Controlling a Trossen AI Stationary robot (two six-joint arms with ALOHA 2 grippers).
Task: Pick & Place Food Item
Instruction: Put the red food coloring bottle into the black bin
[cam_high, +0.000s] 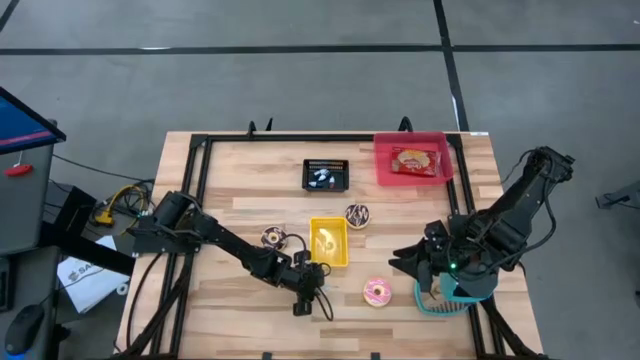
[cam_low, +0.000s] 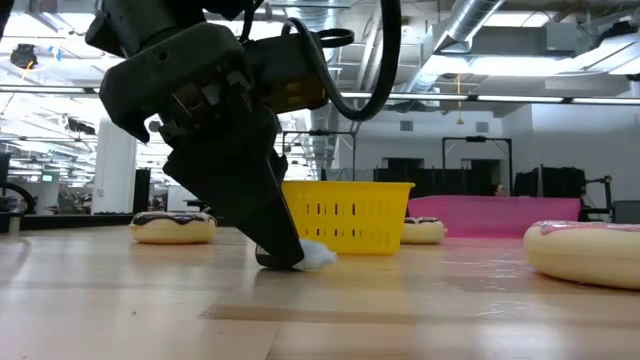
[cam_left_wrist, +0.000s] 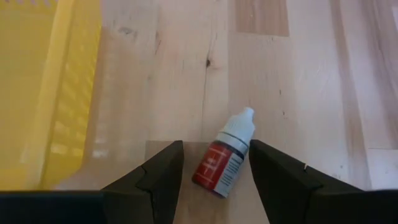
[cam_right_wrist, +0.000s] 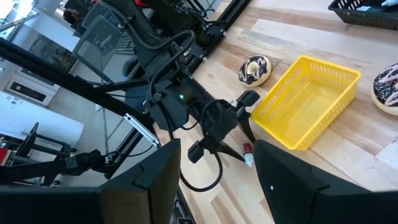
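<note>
Wooden table (cam_left_wrist: 298, 68), left claw (cam_left_wrist: 214, 171) (fingers parted) astride small dropper bottle (cam_left_wrist: 225, 155), ungripped.

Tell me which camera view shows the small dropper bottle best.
The left wrist view: the dropper bottle lies on its side between the open left gripper fingers, red label and white cap clear. The low view shows only its white tip, the right wrist view a tiny speck, the high view essentially nothing.

A black tray (cam_high: 327, 175) holding small white items sits at upper centre of the high view, on the wooden counter (cam_high: 240, 175). A teal basket (cam_high: 443, 299) lies at the counter's lower right edge. Grey floor (cam_high: 300, 80) with dark lines surrounds it
</note>
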